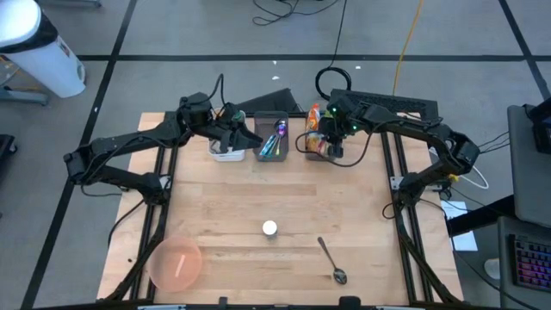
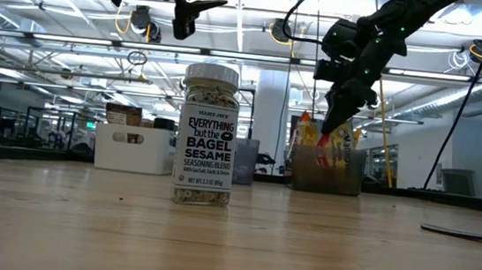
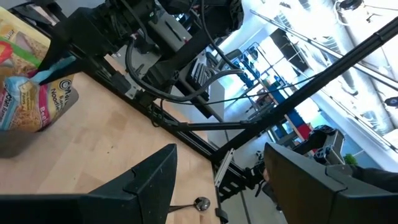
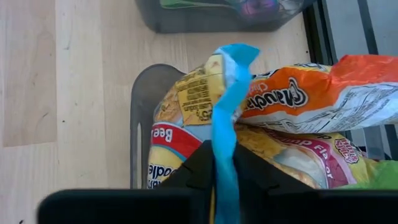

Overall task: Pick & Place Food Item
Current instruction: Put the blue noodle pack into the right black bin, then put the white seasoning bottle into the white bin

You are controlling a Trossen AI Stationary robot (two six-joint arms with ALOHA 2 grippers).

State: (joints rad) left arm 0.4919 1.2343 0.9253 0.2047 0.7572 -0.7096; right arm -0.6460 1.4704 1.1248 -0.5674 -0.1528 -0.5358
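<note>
A yellow noodle packet (image 4: 193, 99) with a blue sealed edge stands in a grey bin (image 4: 144, 93) at the table's far right, among other food packets (image 4: 323, 93). My right gripper (image 4: 224, 158) reaches down over this bin and is shut on the packet; the high view shows my right gripper (image 1: 331, 142) there too. My left gripper (image 1: 245, 136) hovers open and level above the white bin (image 1: 225, 151) at the far left, with nothing between its fingers (image 3: 155, 180). My right gripper pinches the packet's blue sealed edge (image 4: 227, 118) between its two fingers. The fingers come slanting down from above. The packet stands on end below them, with its lower part among the other packets in the grey bin.
A seasoning jar (image 2: 206, 136) stands mid-table, shown as a white lid (image 1: 270, 228) from above. A spoon (image 1: 330, 258) lies near the front right, a pink bowl (image 1: 176, 263) at the front left. A grey bin of utensils (image 1: 271, 138) sits between the two other bins.
</note>
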